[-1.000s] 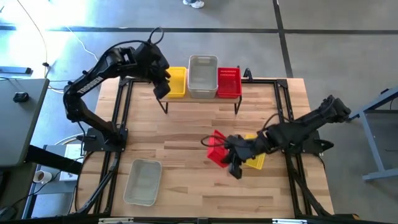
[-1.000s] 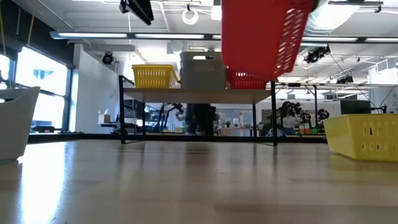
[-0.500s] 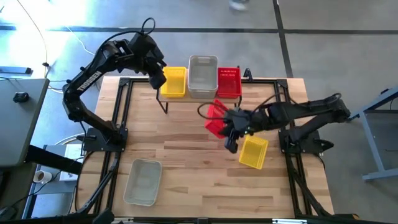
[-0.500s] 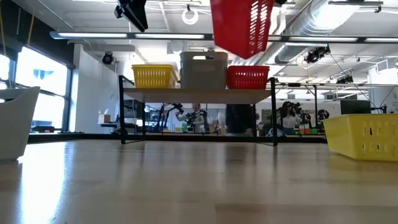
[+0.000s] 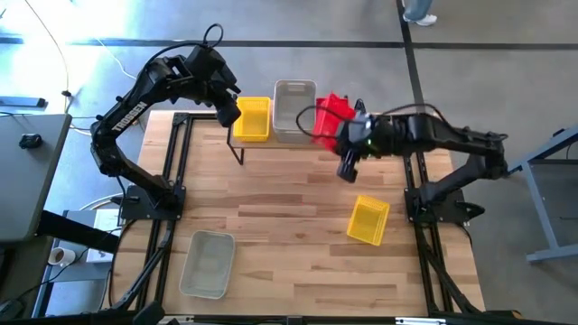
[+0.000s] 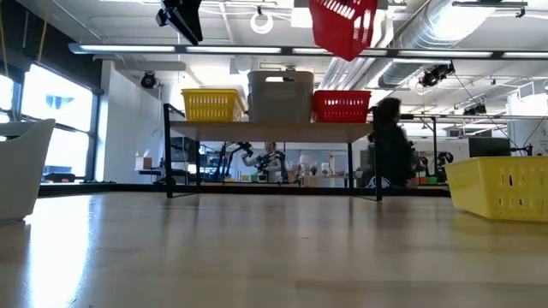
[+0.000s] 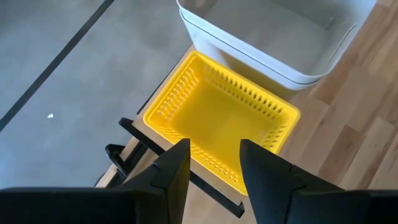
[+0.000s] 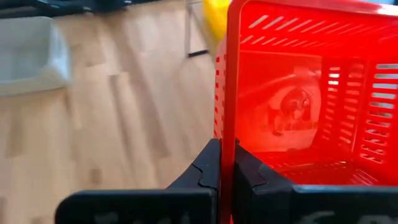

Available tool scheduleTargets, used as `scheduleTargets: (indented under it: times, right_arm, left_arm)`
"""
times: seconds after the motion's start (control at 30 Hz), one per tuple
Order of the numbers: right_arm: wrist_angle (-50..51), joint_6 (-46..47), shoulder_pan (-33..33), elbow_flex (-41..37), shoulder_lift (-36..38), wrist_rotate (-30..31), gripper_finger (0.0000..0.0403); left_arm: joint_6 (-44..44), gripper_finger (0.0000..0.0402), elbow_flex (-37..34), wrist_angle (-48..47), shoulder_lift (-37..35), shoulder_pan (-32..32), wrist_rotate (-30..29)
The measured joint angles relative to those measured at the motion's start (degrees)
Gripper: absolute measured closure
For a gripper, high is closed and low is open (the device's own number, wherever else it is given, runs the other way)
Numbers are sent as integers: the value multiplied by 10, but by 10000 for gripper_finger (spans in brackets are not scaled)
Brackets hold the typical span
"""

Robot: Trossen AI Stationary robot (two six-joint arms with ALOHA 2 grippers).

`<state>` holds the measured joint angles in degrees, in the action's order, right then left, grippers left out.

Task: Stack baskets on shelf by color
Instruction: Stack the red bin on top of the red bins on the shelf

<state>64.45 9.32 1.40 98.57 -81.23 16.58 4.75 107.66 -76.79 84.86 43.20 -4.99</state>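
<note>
**Red basket held in the air above the shelf's red end**

The right gripper point(image 8: 225, 171) has its jaws pressed together on the rim of a red basket point(image 5: 332, 116), which hangs tilted in the air. In the low view this carried red basket point(image 6: 344, 26) is clearly above the shelf point(image 6: 274, 131), over the red basket already standing there point(image 6: 341, 106), and not touching it. In the high view the right arm reaches in from the right side of the tabletop point(image 5: 289, 217) to the shelf's right end.

On the shelf three baskets stand in a row: a yellow basket point(image 5: 253, 118) at the left end, a grey-white basket point(image 5: 293, 110) in the middle, and the red one at the right.

The left gripper point(image 7: 211, 165) hovers above the yellow basket on the shelf, jaws parted a little and holding nothing; the yellow basket's open inside shows between and beyond its fingers point(image 7: 171, 171).

On the tabletop, well apart from the shelf, lie a second yellow basket point(image 5: 368, 220) towards the right and a second grey-white basket point(image 5: 208, 263) near the front left.
</note>
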Motion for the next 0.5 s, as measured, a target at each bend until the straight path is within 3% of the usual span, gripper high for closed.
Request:
scheduleTargets:
  times: [0.5]
  right_arm:
    - [62,-269,176,0,-29,-63,403]
  left_arm:
    - [0,273,0,0,0,0,-1]
